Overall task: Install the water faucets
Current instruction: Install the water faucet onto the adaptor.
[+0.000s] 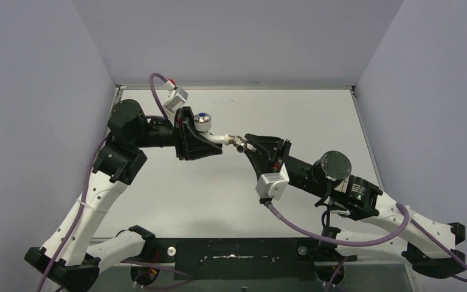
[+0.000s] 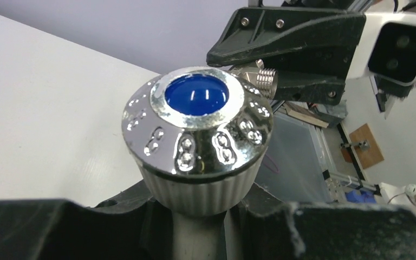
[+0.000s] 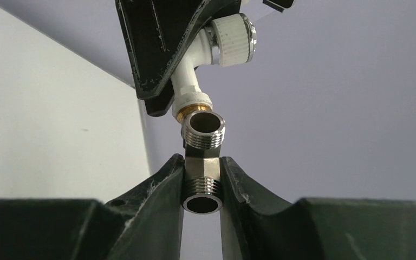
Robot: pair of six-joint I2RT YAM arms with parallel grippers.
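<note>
The left gripper (image 1: 207,139) is clamped on the white tap body (image 1: 220,139) and holds it above the table (image 1: 316,115), chrome knob (image 2: 197,130) uppermost, with a blue dot on its cap. Just beyond the tap's brass-ringed outlet, the right gripper (image 1: 250,145) is clamped on the threaded fitting (image 3: 203,162). Its open end is right at that outlet, though contact cannot be told.

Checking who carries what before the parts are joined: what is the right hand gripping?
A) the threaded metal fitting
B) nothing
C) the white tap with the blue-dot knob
A: the right hand is shut on the threaded metal fitting; the left hand holds the white tap.
</note>
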